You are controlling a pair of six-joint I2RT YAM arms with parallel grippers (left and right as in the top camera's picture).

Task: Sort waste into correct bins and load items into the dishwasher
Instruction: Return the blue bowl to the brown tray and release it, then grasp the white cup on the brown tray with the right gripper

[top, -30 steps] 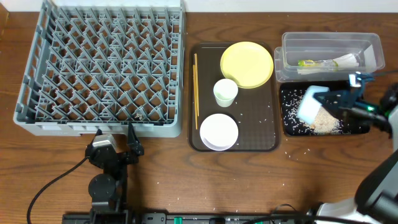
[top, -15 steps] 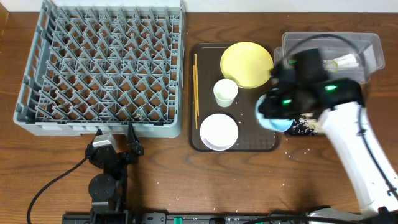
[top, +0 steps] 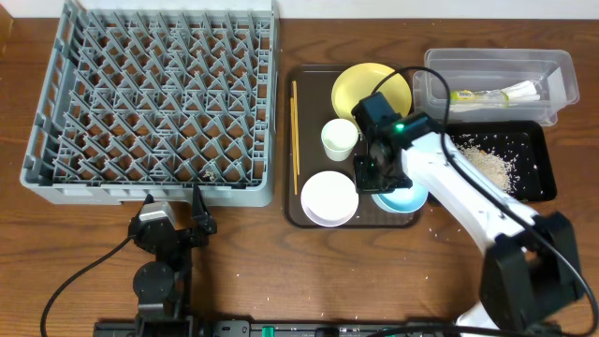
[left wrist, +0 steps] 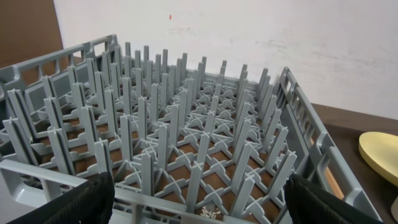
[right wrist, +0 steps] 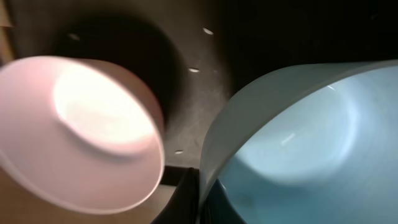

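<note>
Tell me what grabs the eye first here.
The large grey plastic pegged dish rack fills the upper left. At the brown serving tray's lower right corner, the right pincer grips the rim of a round light-blue bowl, beside a round white bowl. Whitish rice-like crumbs lie in the shallow glossy black tray at far right.

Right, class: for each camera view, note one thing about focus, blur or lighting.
Overhead: sharp and evenly lit, dish rack crisp. Left wrist: rack in focus, its fingers at the bottom corners dark and soft. Right wrist: too close, white bowl and light-blue bowl blurred, the white one glaring.
</note>
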